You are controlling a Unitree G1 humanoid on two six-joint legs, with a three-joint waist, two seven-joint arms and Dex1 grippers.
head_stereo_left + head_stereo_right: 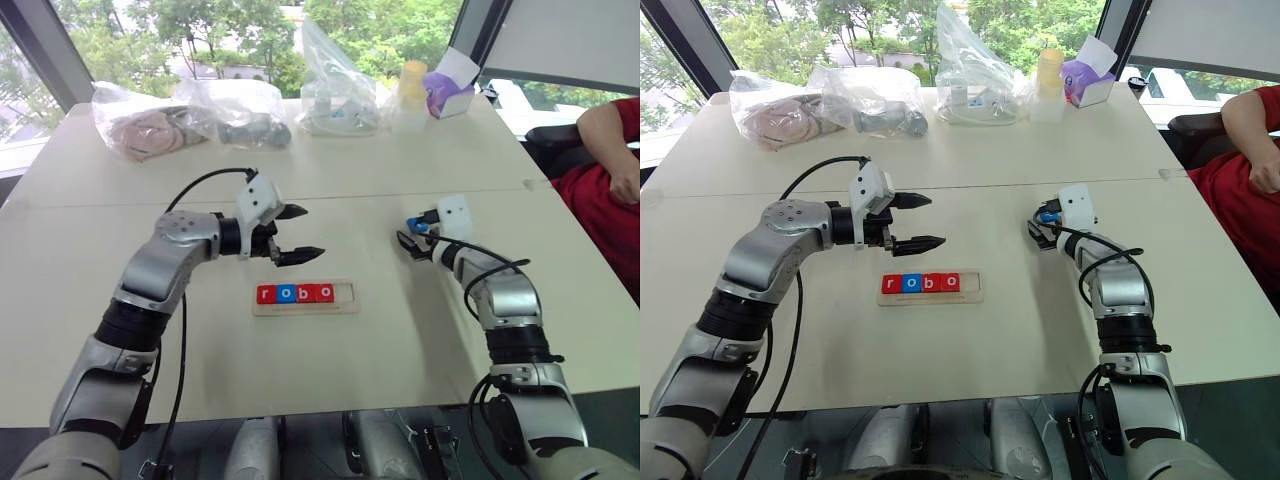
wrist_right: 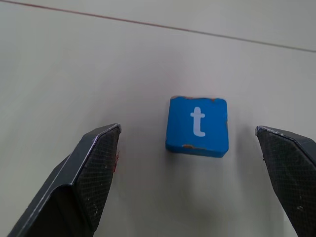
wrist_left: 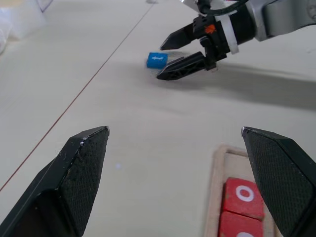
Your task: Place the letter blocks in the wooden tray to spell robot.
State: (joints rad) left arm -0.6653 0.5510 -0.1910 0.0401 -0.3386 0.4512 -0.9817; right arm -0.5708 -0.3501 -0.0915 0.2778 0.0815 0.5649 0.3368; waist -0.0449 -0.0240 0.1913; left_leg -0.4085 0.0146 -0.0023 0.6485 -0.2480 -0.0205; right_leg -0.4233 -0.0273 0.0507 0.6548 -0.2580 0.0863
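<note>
Letter blocks, small flat square tiles with white lowercase letters, fill four slots of the long narrow light-wood tray (image 1: 305,299) on the pale tabletop (image 1: 330,190): a red r (image 1: 265,294), blue o (image 1: 285,293), red b (image 1: 305,293) and red o (image 1: 324,292). From the head camera, the tray's slot nearest the right arm stands bare. The left gripper (image 1: 296,234) hovers just beyond the tray, black fingers spread wide. The right gripper (image 1: 412,236) sits well to the right of the tray, jaws parted around a small blue block (image 1: 419,226). Clear plastic bags (image 1: 330,85) lie at the tabletop's far edge.

From the left wrist, spread fingers (image 3: 81,170) frame the tray's end with a red o.

From the right wrist, the blue t block (image 2: 197,125) lies flat between wide-apart fingers (image 2: 94,168), untouched.
</note>
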